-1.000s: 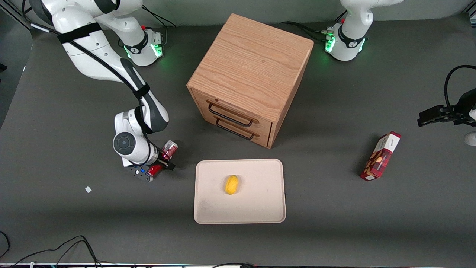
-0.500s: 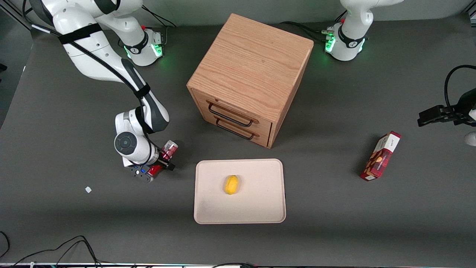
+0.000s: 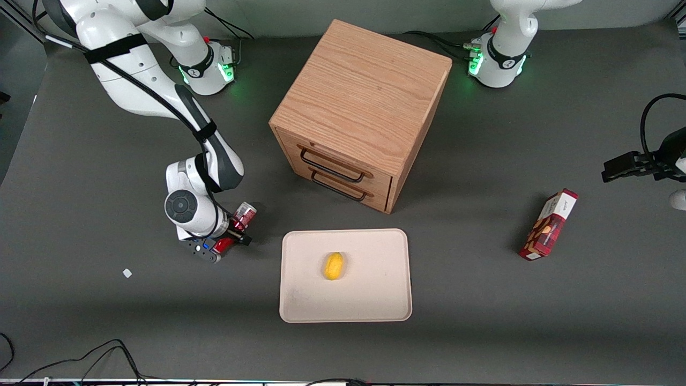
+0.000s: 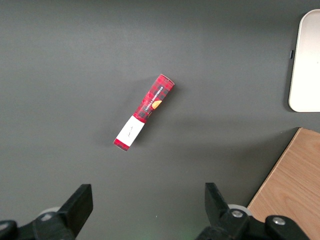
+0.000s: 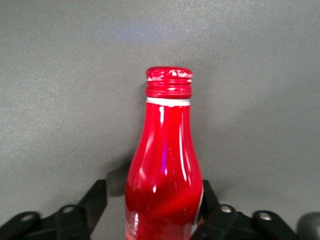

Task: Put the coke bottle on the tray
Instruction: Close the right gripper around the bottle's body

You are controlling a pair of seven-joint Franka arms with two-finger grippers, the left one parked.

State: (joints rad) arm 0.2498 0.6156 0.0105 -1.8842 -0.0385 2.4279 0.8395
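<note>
Starting to close around the slim red coke bottle [image 3: 239, 225] lying flat on the dark table [image 3: 107, 321], the gripper [image 3: 231, 236] does not yet pinch its body; the beige rectangular tray [image 3: 375, 300] waits at four o'clock.

- Table top [image 3: 107, 321]: dark grey, matte, plain; fills nearly the whole front view and backs both wrist views.
- Wooden drawer cabinet [image 3: 364, 91]: light oak grain, standing on the table at 12 o'clock from the table's middle, turned at an angle; two drawers, stacked, each with a dark wire handle [image 3: 332, 161].
- Wall strip [image 3: 321, 10]: pale grey-green, along the table edge at 12 o'clock.
- Cables [image 3: 107, 359]: black, looped at the table edge at 7 o'clock.
- White scrap [image 3: 127, 273]: small, at 8 o'clock.
- Light: even, overhead; soft shadow beside the cabinet.
</note>
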